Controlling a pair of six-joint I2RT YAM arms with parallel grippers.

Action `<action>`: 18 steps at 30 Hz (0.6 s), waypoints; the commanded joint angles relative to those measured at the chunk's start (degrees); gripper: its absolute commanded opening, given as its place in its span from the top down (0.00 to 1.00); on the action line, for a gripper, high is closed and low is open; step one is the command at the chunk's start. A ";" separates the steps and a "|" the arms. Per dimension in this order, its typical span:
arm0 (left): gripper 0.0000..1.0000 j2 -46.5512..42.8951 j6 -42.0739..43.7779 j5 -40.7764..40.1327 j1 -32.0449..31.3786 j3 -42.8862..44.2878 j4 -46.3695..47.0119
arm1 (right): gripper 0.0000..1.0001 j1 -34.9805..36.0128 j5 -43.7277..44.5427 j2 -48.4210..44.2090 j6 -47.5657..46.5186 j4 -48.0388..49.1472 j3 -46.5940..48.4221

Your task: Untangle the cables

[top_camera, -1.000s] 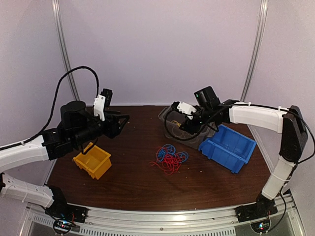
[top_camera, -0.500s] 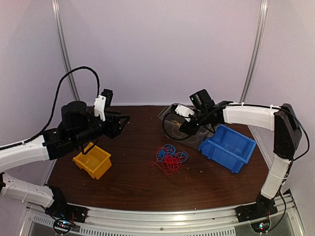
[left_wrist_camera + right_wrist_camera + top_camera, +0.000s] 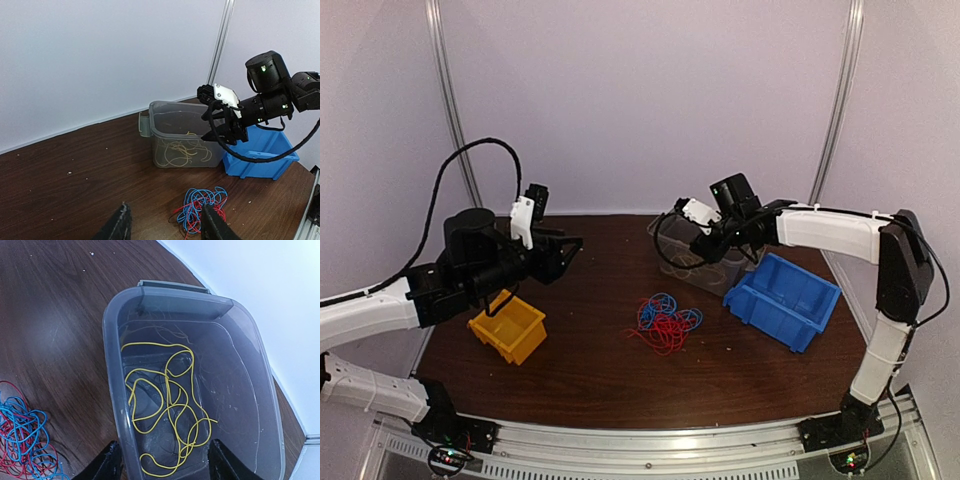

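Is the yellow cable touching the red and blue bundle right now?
Apart. The right wrist view shows the yellow cable lying inside the clear tub, the red and blue bundle outside on the table.

Loose cable in tub, tangled cables before it

Right wrist view: the red and blue cables run off the edge at 8 o'clock, the clear tub at 5 o'clock. Only the right gripper fingertips show, at 6 o'clock. From above, that gripper hides much of the tub, and the left arm covers the 12 o'clock side of the yellow bin.
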 commanded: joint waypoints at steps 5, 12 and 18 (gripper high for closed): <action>0.52 0.57 -0.61 2.16 0.04 -2.51 4.89 | 0.40 0.38 -24.12 -7.34 -4.39 -3.53 -2.64; 0.54 8.13 -0.39 7.77 0.04 -4.23 6.80 | 0.53 1.71 -27.33 -8.20 -5.78 -6.47 -7.02; 0.55 17.71 -1.88 13.98 0.04 -4.96 12.38 | 0.61 2.26 -28.12 -6.75 -3.80 -4.84 -9.33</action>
